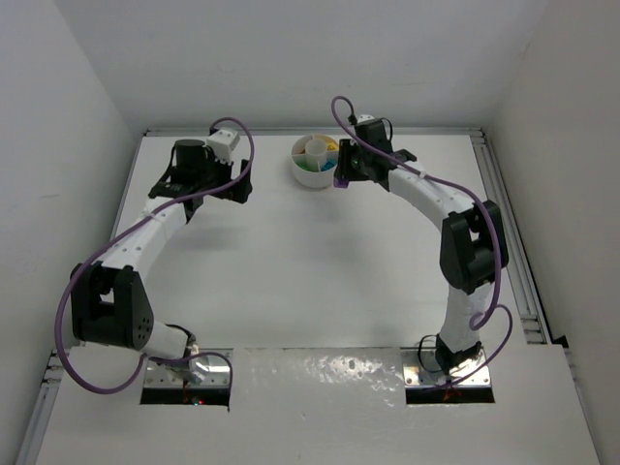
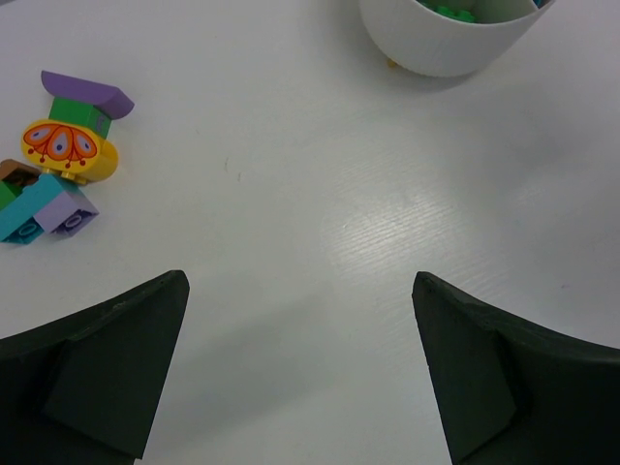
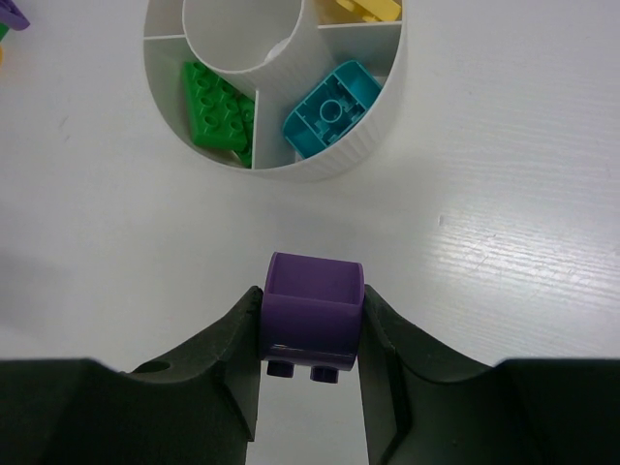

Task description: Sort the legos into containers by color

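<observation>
The dish (image 3: 373,131) is cut by the top edge in both wrist views; the yellow brick (image 3: 360,10) inside shows only partly.

Open tabletop (image 2: 291,194) lies between brick pile (image 2: 63,165) and dish (image 2: 446,44).

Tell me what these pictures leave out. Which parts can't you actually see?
- Dish, right wrist view: far sections cut off by the top edge; the yellow brick only partly shows.
- Dish, left wrist view: its wall hides nearly all contents.
- Loose bricks: left wrist view's left edge clips them; in the top view the left arm covers them.
- Purple brick: fingers hide its sides.
</observation>
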Tool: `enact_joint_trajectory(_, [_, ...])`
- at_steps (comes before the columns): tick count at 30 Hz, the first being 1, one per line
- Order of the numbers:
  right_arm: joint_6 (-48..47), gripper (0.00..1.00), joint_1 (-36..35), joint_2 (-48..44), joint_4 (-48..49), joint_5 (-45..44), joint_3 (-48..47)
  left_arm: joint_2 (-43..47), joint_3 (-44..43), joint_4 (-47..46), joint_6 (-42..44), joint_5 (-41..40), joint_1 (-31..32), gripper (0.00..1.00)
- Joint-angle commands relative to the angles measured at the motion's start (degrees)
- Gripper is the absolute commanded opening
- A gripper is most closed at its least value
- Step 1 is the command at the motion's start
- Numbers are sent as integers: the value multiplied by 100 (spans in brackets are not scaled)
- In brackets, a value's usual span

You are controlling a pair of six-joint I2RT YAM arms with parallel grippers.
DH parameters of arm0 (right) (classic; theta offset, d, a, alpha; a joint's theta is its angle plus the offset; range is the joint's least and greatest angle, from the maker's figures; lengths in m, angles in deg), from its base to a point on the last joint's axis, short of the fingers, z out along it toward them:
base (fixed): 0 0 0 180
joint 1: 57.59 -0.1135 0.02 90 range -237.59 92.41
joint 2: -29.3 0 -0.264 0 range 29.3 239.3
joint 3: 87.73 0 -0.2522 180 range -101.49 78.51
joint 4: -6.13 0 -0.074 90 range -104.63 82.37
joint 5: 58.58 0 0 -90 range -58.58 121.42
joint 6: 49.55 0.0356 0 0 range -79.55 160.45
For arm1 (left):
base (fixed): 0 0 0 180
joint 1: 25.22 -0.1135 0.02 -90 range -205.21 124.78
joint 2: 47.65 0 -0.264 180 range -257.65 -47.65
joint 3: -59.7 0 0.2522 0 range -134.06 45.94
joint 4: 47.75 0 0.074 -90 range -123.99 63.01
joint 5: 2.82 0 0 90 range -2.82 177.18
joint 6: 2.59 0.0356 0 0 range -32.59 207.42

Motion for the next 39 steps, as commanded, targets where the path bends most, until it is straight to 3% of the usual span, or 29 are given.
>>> enact_joint_trajectory(1, [-71, 0, 20, -323, 212, 18, 3, 63, -136, -252, -83, -14, 36, 100])
enact_joint_trajectory(14, [139, 0, 99, -235, 326, 62, -93, 81, -110, -322, -75, -40, 36, 100])
enact_joint_trajectory(28, [781, 0, 336, 1047, 537, -184, -1613, 370, 127, -392, -74, -541, 36, 100])
enact_joint_trajectory(39, [1361, 0, 336, 1716, 1064, -307, -1922, 441, 286, -559, -48, -735, 1, 100])
